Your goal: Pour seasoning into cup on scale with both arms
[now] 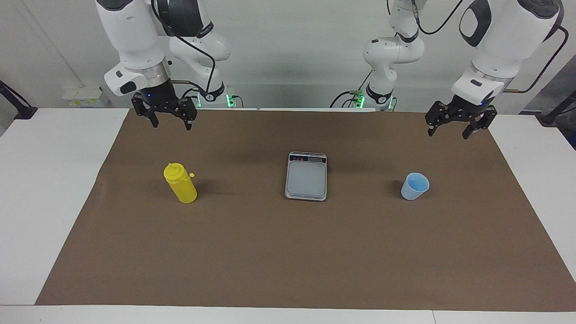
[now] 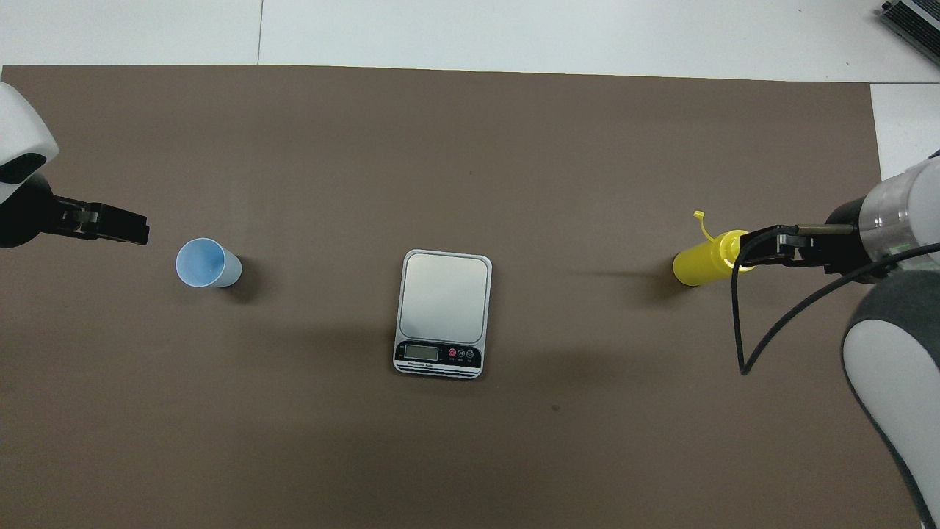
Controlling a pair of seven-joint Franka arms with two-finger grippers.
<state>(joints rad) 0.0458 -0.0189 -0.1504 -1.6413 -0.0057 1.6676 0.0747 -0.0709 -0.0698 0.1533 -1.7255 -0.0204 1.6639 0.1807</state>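
Observation:
The yellow seasoning bottle (image 1: 181, 184) stands upright on the brown mat toward the right arm's end; it also shows in the overhead view (image 2: 701, 266). The silver-grey scale (image 1: 306, 176) (image 2: 443, 312) lies at the mat's middle, bare, with its display end toward the robots. The pale blue cup (image 1: 414, 186) (image 2: 208, 263) stands upright on the mat toward the left arm's end, apart from the scale. My right gripper (image 1: 173, 126) (image 2: 749, 250) hangs open and empty over the mat, above and apart from the bottle. My left gripper (image 1: 448, 135) (image 2: 136, 229) hangs open and empty over the mat beside the cup.
The brown mat (image 1: 288, 252) covers most of the white table (image 1: 45, 189). A black cable (image 2: 740, 330) loops down from the right arm's wrist. Black clamp arms (image 1: 18, 108) stand at both ends of the table.

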